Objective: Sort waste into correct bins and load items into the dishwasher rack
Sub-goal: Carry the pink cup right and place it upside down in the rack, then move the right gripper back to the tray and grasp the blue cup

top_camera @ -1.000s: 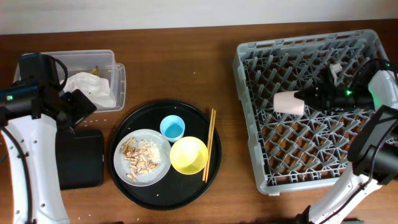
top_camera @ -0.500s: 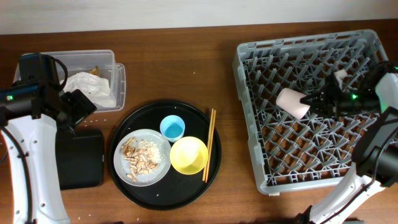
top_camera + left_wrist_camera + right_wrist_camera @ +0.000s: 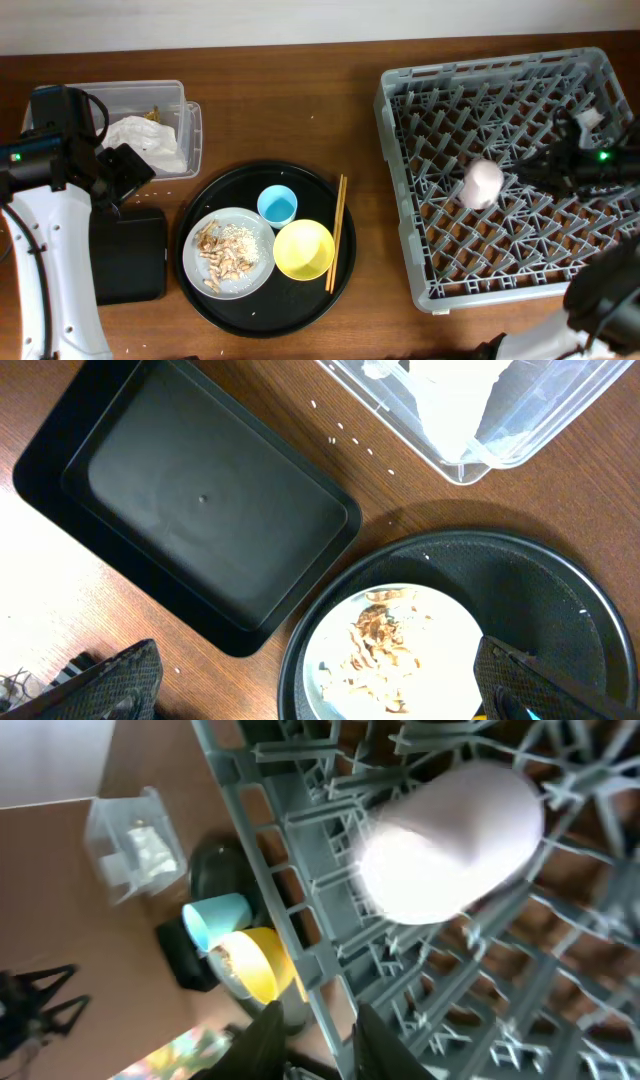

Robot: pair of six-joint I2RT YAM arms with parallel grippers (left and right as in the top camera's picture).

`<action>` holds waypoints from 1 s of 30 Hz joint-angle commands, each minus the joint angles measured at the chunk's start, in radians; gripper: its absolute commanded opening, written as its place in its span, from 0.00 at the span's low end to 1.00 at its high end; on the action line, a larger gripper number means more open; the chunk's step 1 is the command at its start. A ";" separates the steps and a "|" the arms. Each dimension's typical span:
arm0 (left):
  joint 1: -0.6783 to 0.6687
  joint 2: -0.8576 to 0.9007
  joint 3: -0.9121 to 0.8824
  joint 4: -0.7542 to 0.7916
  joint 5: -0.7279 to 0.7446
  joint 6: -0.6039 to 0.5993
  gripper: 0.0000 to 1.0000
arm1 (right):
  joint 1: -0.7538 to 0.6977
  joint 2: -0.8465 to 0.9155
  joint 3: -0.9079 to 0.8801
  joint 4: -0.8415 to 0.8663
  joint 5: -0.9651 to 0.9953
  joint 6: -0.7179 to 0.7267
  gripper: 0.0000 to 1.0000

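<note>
The pink bowl (image 3: pixel 483 184) lies mouth down on the pegs of the grey dishwasher rack (image 3: pixel 400 100); the right wrist view shows it as a pale dome (image 3: pixel 450 840). My right gripper (image 3: pixel 525 172) hangs just right of it, apart from it, its jaws slightly open and empty (image 3: pixel 320 1040). On the round black tray (image 3: pixel 290 300) stand the blue bowl (image 3: pixel 277 206), the yellow bowl (image 3: pixel 303 249), the grey plate (image 3: pixel 252 282) with food scraps (image 3: pixel 222 255), and the chopsticks (image 3: pixel 337 232). My left gripper (image 3: pixel 325 685) is wide open to the left of the plate.
The clear box (image 3: pixel 190 140) at the back left holds the white napkin (image 3: pixel 145 142) and a gold wrapper (image 3: pixel 153 112). The flat black tray (image 3: pixel 130 255) lies in front of it, empty (image 3: pixel 190 510). White crumbs dot the wood near the box.
My right gripper let go of the pink bowl and drew back to the right. The bowl tipped from its side to mouth down on the rack. The left arm stayed still.
</note>
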State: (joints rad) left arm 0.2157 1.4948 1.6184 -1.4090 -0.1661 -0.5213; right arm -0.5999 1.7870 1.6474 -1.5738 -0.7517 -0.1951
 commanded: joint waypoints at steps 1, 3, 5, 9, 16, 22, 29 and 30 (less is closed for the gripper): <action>0.001 -0.008 -0.002 0.002 -0.011 -0.013 0.99 | -0.002 -0.133 0.013 -0.018 0.091 0.059 0.25; 0.001 -0.008 -0.002 0.002 -0.011 -0.013 0.99 | 0.006 -0.195 0.013 -0.040 0.082 0.057 0.25; 0.002 -0.008 -0.002 0.002 -0.011 -0.013 0.99 | 0.047 -0.265 0.013 -0.071 0.083 0.040 0.25; 0.001 -0.008 -0.002 0.002 -0.011 -0.013 0.99 | 0.220 -0.379 0.013 -0.095 0.083 0.017 0.25; 0.001 -0.008 -0.002 0.002 -0.011 -0.013 0.99 | 0.649 -0.425 0.011 0.048 0.097 0.130 0.42; 0.001 -0.008 -0.002 0.002 -0.011 -0.013 0.99 | 1.016 -0.324 0.011 0.241 0.368 0.404 0.50; 0.001 -0.008 -0.002 0.002 -0.011 -0.013 0.99 | 1.308 -0.042 0.018 0.470 0.535 0.571 0.55; 0.001 -0.008 -0.002 0.002 -0.011 -0.013 0.99 | 1.319 -0.022 0.023 0.495 0.535 0.569 0.55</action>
State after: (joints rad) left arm 0.2157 1.4948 1.6184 -1.4090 -0.1661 -0.5213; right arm 0.6800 1.6958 1.6508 -1.1473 -0.2745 0.3092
